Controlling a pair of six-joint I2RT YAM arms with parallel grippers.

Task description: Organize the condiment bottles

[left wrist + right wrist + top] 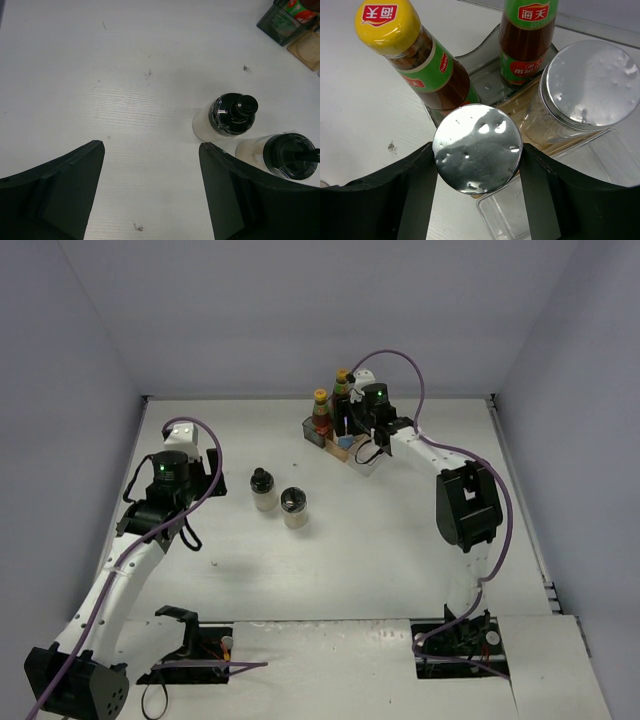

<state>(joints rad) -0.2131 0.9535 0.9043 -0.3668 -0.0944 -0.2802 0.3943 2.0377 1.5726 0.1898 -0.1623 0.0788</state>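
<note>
My right gripper (477,150) is shut on a silver-lidded shaker (477,148), with one finger on each side of the lid. It holds the shaker over the stepped rack (560,200), in front of a sauce bottle with a yellow cap (415,55). A second sauce bottle (525,35) stands on the rack's back step. A second shaker (592,82) stands on the step in front of it. Two black-topped jars (263,490) (295,508) stand on the table. My left gripper (150,190) is open and empty, left of the jars (232,115) (290,155).
The rack (365,462) stands at the back centre of the white table, near the rear wall. The right arm's elbow (465,505) hangs over the table's right half. Walls close the table on three sides.
</note>
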